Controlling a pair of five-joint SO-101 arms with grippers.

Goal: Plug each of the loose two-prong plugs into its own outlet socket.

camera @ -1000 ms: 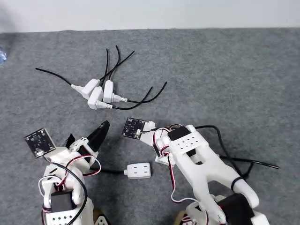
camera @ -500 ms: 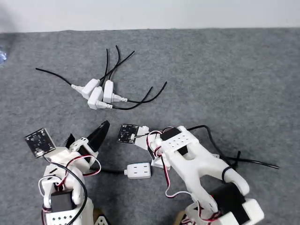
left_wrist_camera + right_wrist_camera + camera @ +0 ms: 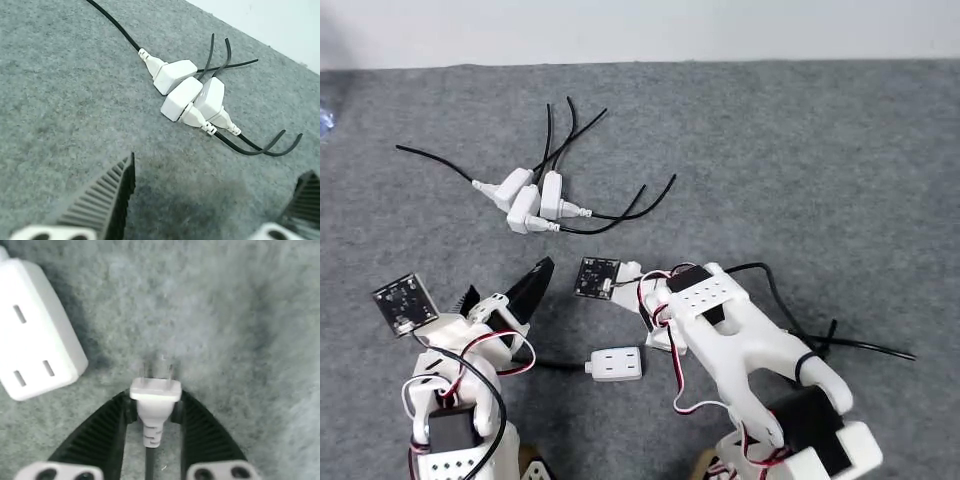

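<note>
White plug (image 3: pixel 155 399), prongs fwd, near outlet (image 3: pixel 35 325)

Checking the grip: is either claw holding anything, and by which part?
The right claw pinches a white plug by the sides of its body; the left claw holds nothing.

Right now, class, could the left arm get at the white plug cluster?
Probably yes. The left gripper is open and faces the plug cluster, with bare carpet between them and nothing in the way. Whether the arm stretches that far can't be judged.
</note>
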